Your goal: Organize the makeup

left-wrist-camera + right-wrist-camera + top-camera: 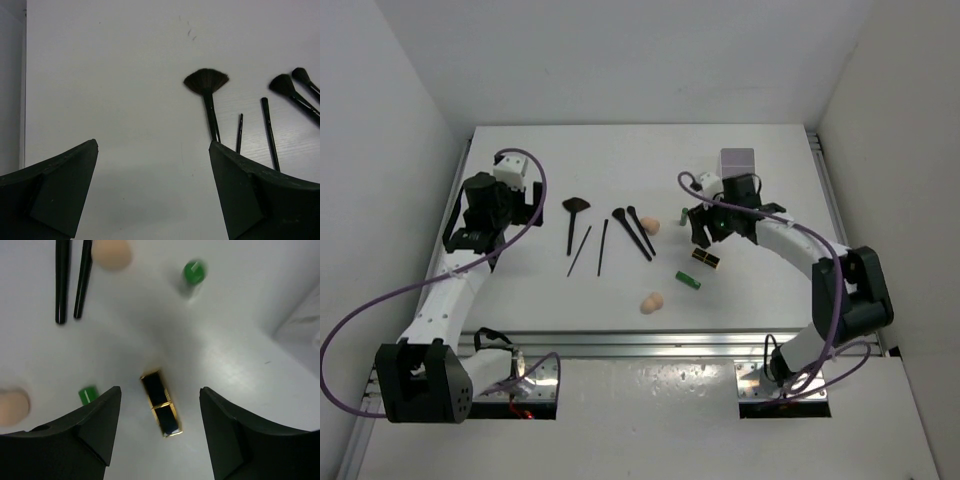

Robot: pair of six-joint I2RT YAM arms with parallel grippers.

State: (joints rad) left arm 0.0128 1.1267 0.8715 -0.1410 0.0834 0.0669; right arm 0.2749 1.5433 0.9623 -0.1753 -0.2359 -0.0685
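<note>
The makeup lies spread over the white table. A black-gold lipstick point(161, 404) point(706, 259) lies flat below and in front of the fingers of my right gripper point(160, 390) point(704, 232), which is open and apart from it. One green tube point(194, 271) stands beyond it and another green tube point(88, 394) point(688, 280) lies to the left. Two peach sponges point(650, 226) point(653, 301) sit nearby. A fan brush point(206, 82) point(574, 215), thin black sticks point(269, 132) and two brushes point(285, 87) lie in a row. My left gripper point(153, 143) point(500, 195) hangs open over bare table left of them.
A pale box point(738, 160) stands at the back right, just behind the right wrist; its edge point(300, 335) shows at the right of the right wrist view. White walls close in the table on three sides.
</note>
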